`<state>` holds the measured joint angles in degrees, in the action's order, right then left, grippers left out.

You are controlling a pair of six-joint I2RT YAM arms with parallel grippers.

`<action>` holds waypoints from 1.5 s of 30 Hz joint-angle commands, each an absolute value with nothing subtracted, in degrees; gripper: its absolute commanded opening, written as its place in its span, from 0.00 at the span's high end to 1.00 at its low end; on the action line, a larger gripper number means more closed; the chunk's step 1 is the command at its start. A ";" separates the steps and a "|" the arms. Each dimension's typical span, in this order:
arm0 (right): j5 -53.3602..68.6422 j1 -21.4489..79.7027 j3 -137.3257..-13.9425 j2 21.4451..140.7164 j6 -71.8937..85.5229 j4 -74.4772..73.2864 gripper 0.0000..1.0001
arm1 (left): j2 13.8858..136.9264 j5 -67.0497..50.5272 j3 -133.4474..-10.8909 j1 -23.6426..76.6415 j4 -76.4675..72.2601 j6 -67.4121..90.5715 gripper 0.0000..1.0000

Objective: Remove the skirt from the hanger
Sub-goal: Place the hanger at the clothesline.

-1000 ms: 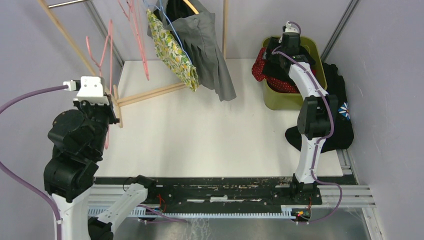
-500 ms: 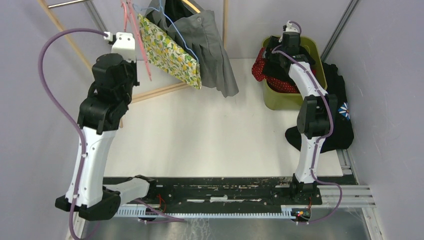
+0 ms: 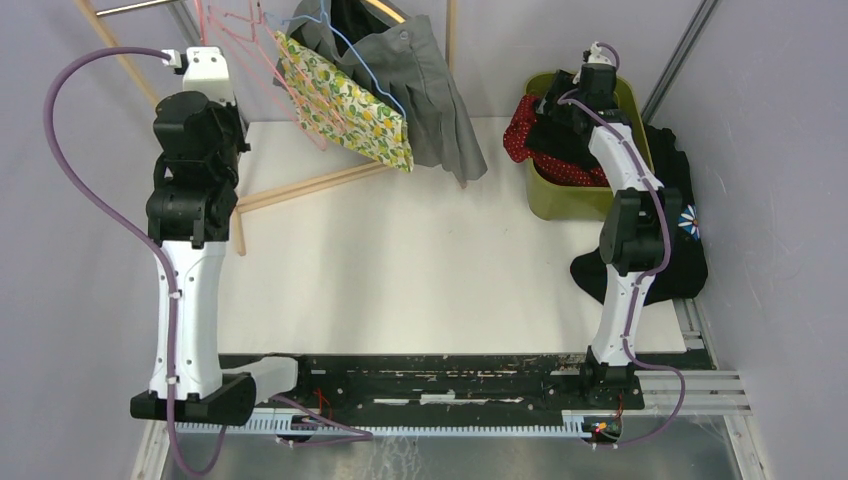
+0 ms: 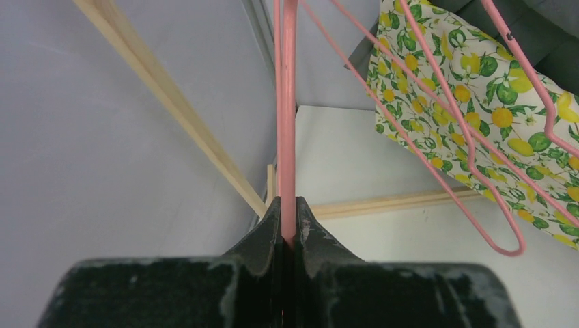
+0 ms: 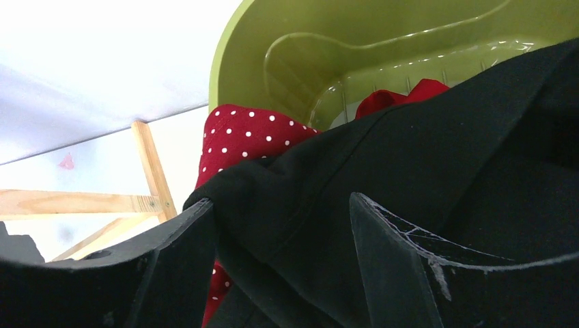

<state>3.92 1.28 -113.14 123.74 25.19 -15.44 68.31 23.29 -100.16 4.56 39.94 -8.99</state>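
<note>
Pale lilac-grey walls [image 3: 780, 200] enclose a white tabletop [image 3: 400, 270] under even light, with soft shadows. A light wooden rack frame [image 3: 300, 186] stands at back left. Metal corner posts [image 3: 680, 57] rise behind. A black-and-aluminium rail [image 3: 450, 385] spans the near edge.

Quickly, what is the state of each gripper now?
Left gripper: closed on the pink hanger.
Right gripper: open over the black garment.

Overhead rear; wrists close; hanger [image 4: 287, 137] shared
</note>
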 commanded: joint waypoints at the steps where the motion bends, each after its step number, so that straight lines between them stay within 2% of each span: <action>1: 4.35 0.97 -115.78 124.55 25.78 -12.49 0.26 | 70.16 15.88 -98.24 1.54 31.43 -8.68 0.97; 17: 4.66 -0.36 -115.77 124.14 25.31 -12.26 0.27 | 76.17 4.98 -94.63 -7.02 16.37 -6.01 0.97; 33: 4.36 -0.83 -115.72 123.00 24.65 -12.39 0.27 | 80.68 0.62 -92.33 -10.38 12.40 -3.82 0.97; 45: 4.66 -1.42 -114.97 122.34 24.60 -12.39 0.28 | 85.95 -3.22 -95.00 -13.08 13.26 -0.71 0.97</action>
<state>4.51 -0.58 -113.16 124.70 25.21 -14.46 84.58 -0.73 -92.49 -11.86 15.31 -4.43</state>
